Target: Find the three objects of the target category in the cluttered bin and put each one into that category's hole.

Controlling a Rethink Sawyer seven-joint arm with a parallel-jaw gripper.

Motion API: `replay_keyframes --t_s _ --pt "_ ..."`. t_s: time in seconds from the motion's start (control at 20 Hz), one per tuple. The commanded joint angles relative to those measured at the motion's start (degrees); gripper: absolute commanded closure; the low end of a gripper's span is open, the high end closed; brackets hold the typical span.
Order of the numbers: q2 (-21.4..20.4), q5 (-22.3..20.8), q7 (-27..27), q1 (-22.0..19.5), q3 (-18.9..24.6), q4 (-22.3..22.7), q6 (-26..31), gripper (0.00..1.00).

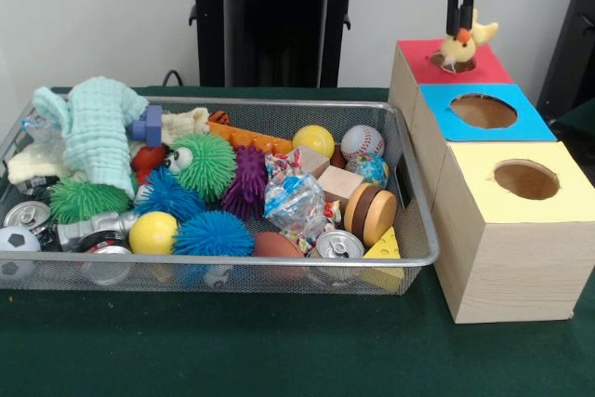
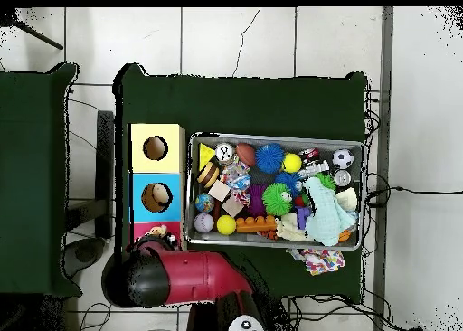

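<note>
You've got a silver wire-mesh metal bin [image 1: 409,194] on matt green cloth [image 1: 232,341]. Beside the bin, pale rough-grained wooden boxes [image 1: 507,271] with matt tops. Inside it: glossy yellow ball [image 1: 153,231], shiny metal cans [image 1: 338,246], soft mint knitted cloth [image 1: 100,127].

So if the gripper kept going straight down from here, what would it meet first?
The gripper, shut on the yellow duck, points down at the round hole of the red-topped box; the duck looks set to enter it, though depth is unclear.
</note>
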Motion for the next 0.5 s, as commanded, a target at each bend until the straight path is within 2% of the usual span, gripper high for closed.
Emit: replay_keyframes --t_s 0.05,0.15,0.5 --pt "7.3 -1.1 6.4 -3.2 2.3 -6.7 -3.0 1.0" --pt "8.5 -2.4 5.8 -4.1 2.2 -6.2 -4.5 1.0" --pt "7.2 -3.5 5.4 -6.4 3.1 -3.2 -4.9 1.0"
